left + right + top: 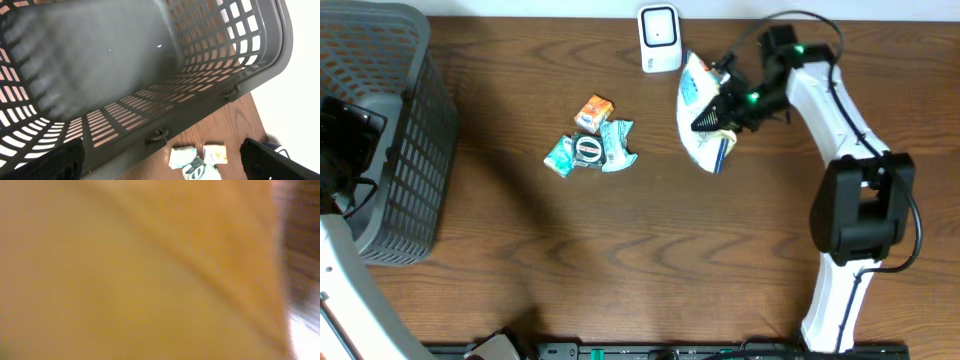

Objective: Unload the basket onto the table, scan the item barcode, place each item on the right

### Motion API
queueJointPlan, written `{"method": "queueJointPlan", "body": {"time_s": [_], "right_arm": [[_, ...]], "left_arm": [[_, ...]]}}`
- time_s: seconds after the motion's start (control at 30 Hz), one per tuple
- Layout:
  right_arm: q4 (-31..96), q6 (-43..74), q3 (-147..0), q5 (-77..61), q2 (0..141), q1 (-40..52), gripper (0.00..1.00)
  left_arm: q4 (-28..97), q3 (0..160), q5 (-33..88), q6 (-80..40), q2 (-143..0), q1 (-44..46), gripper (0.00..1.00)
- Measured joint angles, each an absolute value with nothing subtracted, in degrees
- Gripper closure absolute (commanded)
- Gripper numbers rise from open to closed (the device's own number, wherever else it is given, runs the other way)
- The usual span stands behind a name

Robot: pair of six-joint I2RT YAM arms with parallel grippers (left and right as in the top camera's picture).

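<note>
The right gripper [717,112] has its jaws pinched nearly together on the right edge of a white, blue and orange crinkled plastic snack bag [698,110]. The right wrist view is filled by a blurred orange-yellow surface pressed close to the lens, with only a sliver of dark wood and something white at its right edge. The snack bag is held lengthwise above the far right-centre of the table, and its upper end is just beside a small white boxy barcode scanner [659,38] that stands at the table's far edge; I cannot tell whether the two touch. The right arm's white links [840,110] bend back from the bag toward its black base joint near the front

The left gripper [162,162] has its jaws spread wide: its two black fingers [57,162] sit at the lower corners of the left wrist view and hold nothing. It hangs over the open mouth of a grey slotted plastic basket [415,120] at the table's left end

On the brown wooden table [640,260], between basket and bag, sits a loose cluster of small items: an orange packet [593,112], a teal packet [560,157], a black-and-white round-marked packet [588,150] and a teal wrapper [618,142]
</note>
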State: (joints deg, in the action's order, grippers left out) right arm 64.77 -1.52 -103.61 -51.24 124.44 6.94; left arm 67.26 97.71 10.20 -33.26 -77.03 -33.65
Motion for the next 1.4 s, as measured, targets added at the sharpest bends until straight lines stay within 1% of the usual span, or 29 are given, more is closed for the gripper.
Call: {"method": "queueJointPlan", "body": {"time_s": [0.03,0.07,0.2,0.23,0.27,0.3,0.37,0.4,0.5,0.53,0.67,0.8,0.83,0.87,0.9,1.0,1.07,1.13,1.23,1.27,1.33,1.37,1.4], "right_arm": [[61.52,-2.15,-99.68,-54.3,124.46,6.0,0.81],[59.13,-2.22,-96.73,-55.75,124.64,5.52,0.78],[52.05,0.97,-86.8,-57.17,126.23,3.57,0.78],[51.72,2.44,-85.56,-56.1,126.65,2.92,0.73],[51.88,3.77,-84.73,-54.74,126.98,1.89,0.65],[52.31,4.91,-84.53,-52.53,127.04,0.64,0.63],[54.33,6.48,-84.99,-48.71,126.96,-1.96,0.61],[56.03,6.85,-85.58,-47.2,126.96,-3.25,0.59],[63.81,8.12,-89.62,-41.1,126.89,-7.49,0.48],[65.76,8.47,-91.46,-38.94,126.87,-8.4,0.46],[75.83,8.58,-101.16,-28.73,125.34,-9.58,0.48],[80.53,7.16,-107.02,-24.01,121.32,-7.14,0.6],[80.44,6.9,-107.61,-23.16,120.18,-5.78,0.64],[80.16,6.52,-107.92,-22.63,119.28,-4.1,0.71],[79.42,6.0,-108.12,-22.17,118.61,-1.06,0.75],[75.22,5.72,-107.24,-20.27,118.65,5.87,0.79],[73.49,7.31,-105.73,-15.64,118.67,11.38,0.86],[73.08,9.87,-103.85,-10.57,118.67,15.92,0.87],[70.91,11.9,-99.53,-5.08,118.67,19.0,0.86],[70.15,12.27,-97.97,-4.03,118.67,19.49,0.84],[67.77,13.02,-94.3,-2.37,118.67,19.92,0.66],[66.57,13.52,-92.33,-1.56,118.67,19.99,0.65],[65.25,13.98,-90.54,-0.89,118.67,19.94,0.61]], "left_arm": [[67.33,97.71,10.2,-33.26,-77.03,-33.65,0.03],[67.29,97.71,10.2,-33.26,-77.03,-33.65,0.02],[67.29,97.71,10.2,-33.26,-77.03,-33.65,0.02],[67.31,97.71,10.2,-33.26,-77.03,-33.65,0.02],[67.26,97.71,10.2,-33.26,-77.03,-33.65,0.02],[67.31,97.71,10.2,-33.26,-77.03,-33.65,0.02],[67.26,97.71,10.2,-33.26,-77.03,-33.65,0.03],[67.31,97.71,10.2,-33.26,-77.03,-33.65,0.02],[67.31,97.71,10.17,-33.26,-77.03,-33.65,0.02],[67.29,97.71,10.2,-33.26,-77.03,-33.65,0.02],[67.29,97.71,10.17,-33.26,-77.03,-33.65,0.02],[67.29,97.71,10.17,-33.26,-77.03,-33.65,0.02],[67.29,97.71,10.2,-33.26,-77.03,-33.65,0.02],[67.29,97.71,10.2,-33.26,-77.03,-33.65,0.02],[67.29,97.71,10.2,-33.26,-77.03,-33.65,0.02],[67.26,97.71,10.2,-33.26,-77.03,-33.65,0.02],[67.26,97.71,10.2,-33.26,-77.03,-33.65,0.02],[67.31,97.71,10.2,-33.26,-77.03,-33.65,0.03],[67.26,97.71,10.2,-33.26,-77.03,-33.65,0.02],[67.26,97.71,10.17,-33.26,-77.03,-33.65,0.02],[67.31,97.71,10.2,-33.26,-77.03,-33.65,0.02],[67.24,97.71,10.17,-33.26,-77.03,-33.65,0.02],[67.33,97.71,10.2,-33.26,-77.03,-33.65,0.02]]}}
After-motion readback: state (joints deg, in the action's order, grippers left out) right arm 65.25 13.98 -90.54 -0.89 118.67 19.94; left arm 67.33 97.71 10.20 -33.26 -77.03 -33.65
